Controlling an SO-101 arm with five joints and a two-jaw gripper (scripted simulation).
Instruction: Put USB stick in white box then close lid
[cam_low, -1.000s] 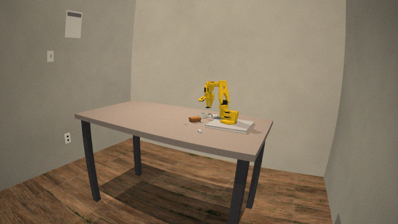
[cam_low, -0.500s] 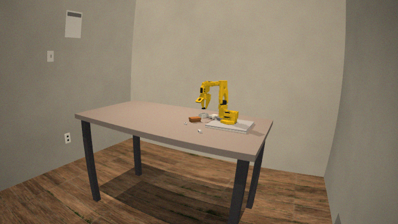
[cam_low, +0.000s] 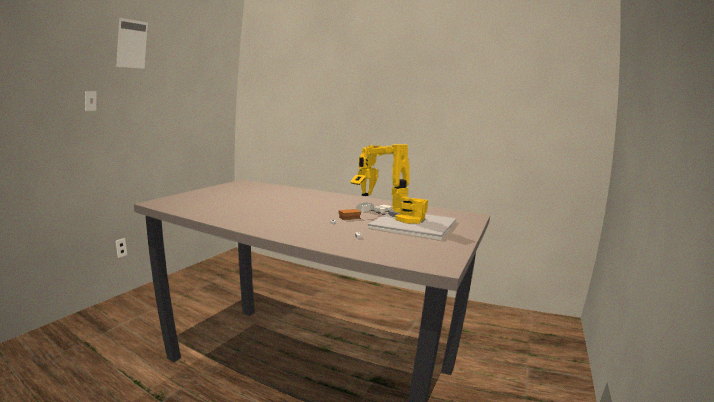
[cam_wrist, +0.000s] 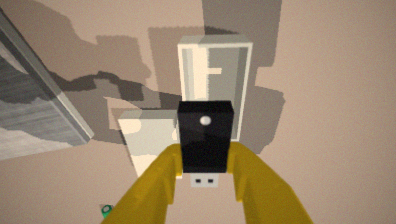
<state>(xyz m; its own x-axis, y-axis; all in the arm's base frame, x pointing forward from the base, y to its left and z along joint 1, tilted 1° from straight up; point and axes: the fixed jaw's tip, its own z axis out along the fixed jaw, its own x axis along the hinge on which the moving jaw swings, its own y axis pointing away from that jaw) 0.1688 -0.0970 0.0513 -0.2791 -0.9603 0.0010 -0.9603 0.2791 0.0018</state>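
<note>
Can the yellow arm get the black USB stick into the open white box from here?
Probably yes. The fingers grip the black USB stick above the open white box, whose opening faces up. Its white lid lies beside it, and nothing covers the opening.

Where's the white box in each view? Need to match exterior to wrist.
Exterior: white box is a small pale shape on the table, just left of the arm's base, under the raised gripper.
Wrist: open box at top center, beyond the USB stick held in the gripper.
Shared landmark: the yellow gripper fingers.
</note>
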